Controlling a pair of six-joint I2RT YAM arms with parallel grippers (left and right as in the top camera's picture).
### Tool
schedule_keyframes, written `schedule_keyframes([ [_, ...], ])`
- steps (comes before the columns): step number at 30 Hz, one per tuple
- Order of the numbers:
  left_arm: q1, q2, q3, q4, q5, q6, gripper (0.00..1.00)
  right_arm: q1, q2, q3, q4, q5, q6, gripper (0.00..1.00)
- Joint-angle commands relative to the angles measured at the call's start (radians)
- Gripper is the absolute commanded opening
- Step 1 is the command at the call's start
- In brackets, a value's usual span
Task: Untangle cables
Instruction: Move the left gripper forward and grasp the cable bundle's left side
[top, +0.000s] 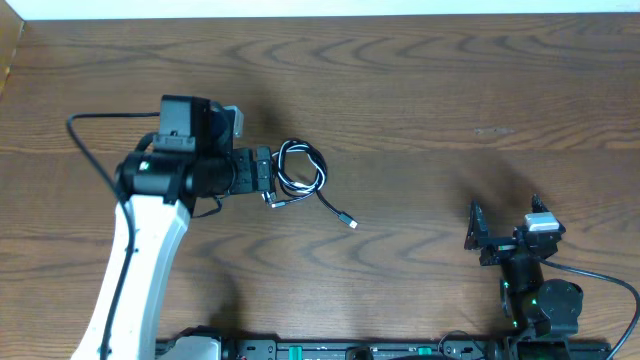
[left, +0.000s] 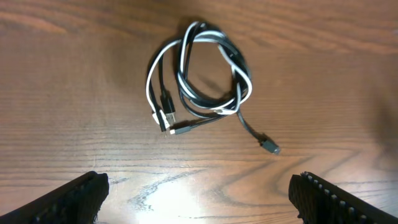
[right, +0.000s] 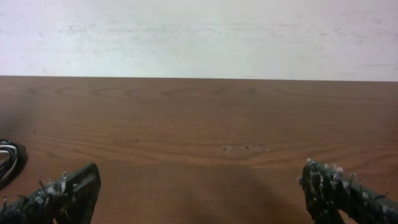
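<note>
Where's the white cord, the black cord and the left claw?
White cord (left: 149, 84): left wrist view, its left curve.
Black cord (left: 251, 128): left wrist view, its loose tail.
Left claw (left: 198, 190): left wrist view, midway between fingertips.

Black cable (left: 249, 127) and white cable (left: 149, 87) on a brown tabletop (left: 74, 74) with darker wavy wood grain. The left arm (top: 135, 260) has a white link and black housings; the wall (right: 199, 37) is off-white.
</note>
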Motion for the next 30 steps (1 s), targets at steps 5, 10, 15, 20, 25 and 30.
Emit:
schedule_keyframes([
  [5,-0.003,0.114,0.014,0.021,0.008,-0.016,0.13,-0.003,-0.003,-0.001,-0.005,0.003,0.006,0.99],
  [10,-0.003,0.201,0.008,0.051,0.009,-0.035,0.08,-0.003,-0.003,-0.001,-0.005,0.003,0.006,0.99],
  [15,-0.003,0.281,0.002,0.087,0.009,-0.048,0.07,-0.003,-0.003,-0.001,-0.005,0.003,0.006,0.99],
  [20,-0.003,0.314,0.002,0.122,0.008,-0.096,0.08,-0.003,-0.003,-0.001,-0.005,0.003,0.006,0.99],
  [25,-0.003,0.313,0.002,0.124,0.005,-0.095,0.08,-0.003,-0.003,-0.001,0.033,0.065,-0.005,0.99],
  [30,-0.003,0.313,-0.007,0.125,-0.053,-0.095,0.08,-0.003,-0.003,-0.001,0.027,0.076,-0.001,0.99],
])
